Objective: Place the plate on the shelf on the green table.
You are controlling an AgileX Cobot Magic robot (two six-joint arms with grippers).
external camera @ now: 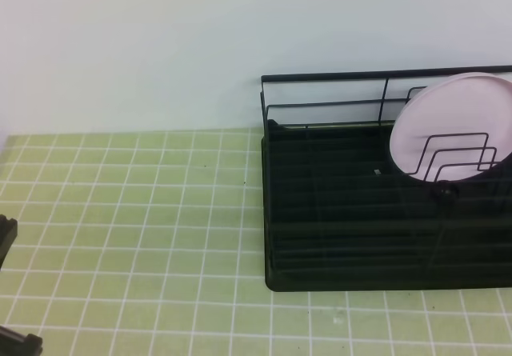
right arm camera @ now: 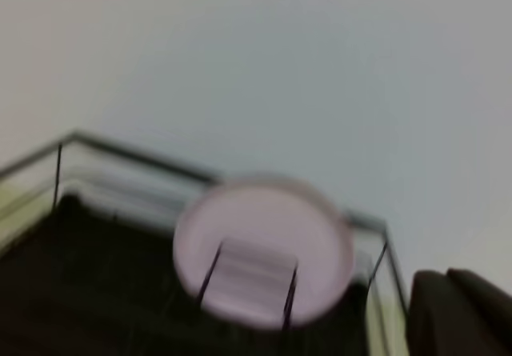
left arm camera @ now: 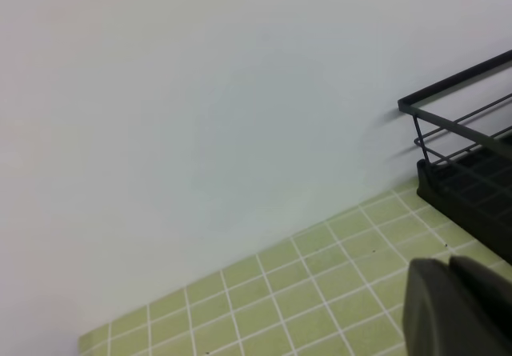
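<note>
A plain pale wall (external camera: pixel 160 44) fills the room behind everything, white to faintly blue-grey, with nothing hung on it. Below the wall lies the green table (external camera: pixel 136 212), a light yellow-green surface of small square tiles with white grout lines, stretching out to the left of the rack and along its front edge.

The shelf (external camera: pixel 344 212), a large black wire dish rack with thin upright bars, looped dividers and a dark tray base, stands on the tiles against the wall. Inside the rack, toward its back right corner, the round pale pink-lilac plate (external camera: pixel 452 128) stands on edge, leaning among the looped dividers with its face turned forward. The right wrist view, though blurred, shows the same: the plate propped upright in the rack with two thin bars crossing its lower part, and nothing touching it.

To my eye the task looks essentially done, since the plate rests in the rack on its own. What may remain is only for the arms to settle away.

Beside the rack's left end, only a dark piece of the left gripper (left arm camera: pixel 460 308) shows at the corner of its own camera; a similar dark piece of the right gripper (right arm camera: pixel 456 312) shows just right of the rack. Whether either pair of fingers is apart or together, I cannot tell.
</note>
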